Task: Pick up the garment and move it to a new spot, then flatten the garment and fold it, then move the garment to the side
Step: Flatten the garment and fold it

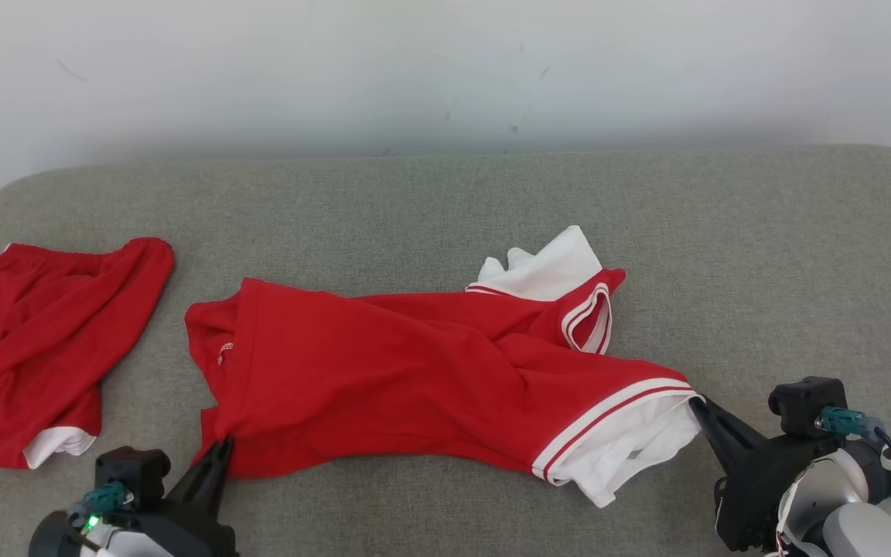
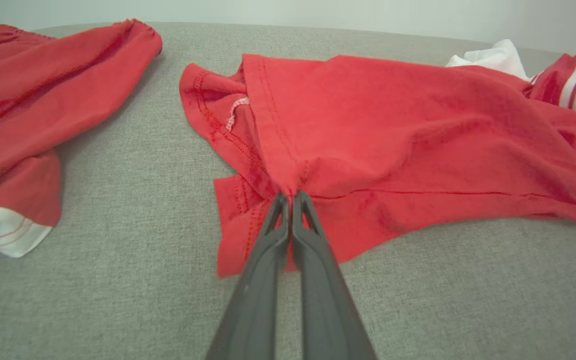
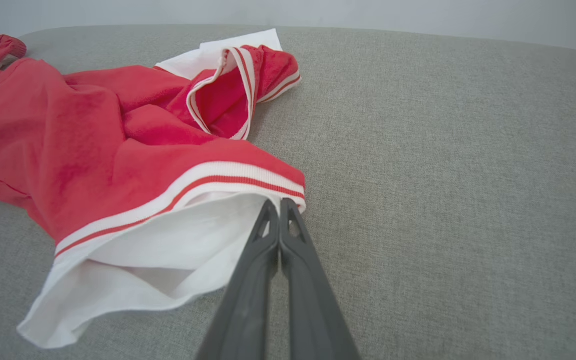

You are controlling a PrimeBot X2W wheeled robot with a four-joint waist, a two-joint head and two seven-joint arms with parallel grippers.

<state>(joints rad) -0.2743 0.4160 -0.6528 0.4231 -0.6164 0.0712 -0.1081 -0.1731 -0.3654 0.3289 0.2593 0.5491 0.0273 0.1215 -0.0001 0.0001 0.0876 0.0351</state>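
You see the left fingers (image 2: pixel 263 260) pressed together, with no gap between them. They pinch a bunched fold at the hem of the red shirt (image 2: pixel 393 125). The cloth gathers into small wrinkles just where the tips meet. In the head view these fingers (image 1: pixel 209 472) come up from the lower left and reach the near left corner of the shirt (image 1: pixel 414 371).

The right fingers (image 3: pixel 248 280) are also closed tight. Their tips sit on the striped edge of a sleeve, where the red and white band meets the white lining. In the head view they (image 1: pixel 724 433) touch the near right corner of the shirt.

The shirt (image 3: pixel 68 135) lies crumpled and stretched sideways across the middle of a grey fabric cushion (image 1: pixel 762 255), between the two arms. Its second white-trimmed sleeve is folded up at the far side.

A second red garment (image 1: pixel 43 325) with a white edge lies apart from the shirt, at the left end of the cushion. Behind the cushion stands a pale wall (image 1: pixel 445 70) with a few small dark marks.
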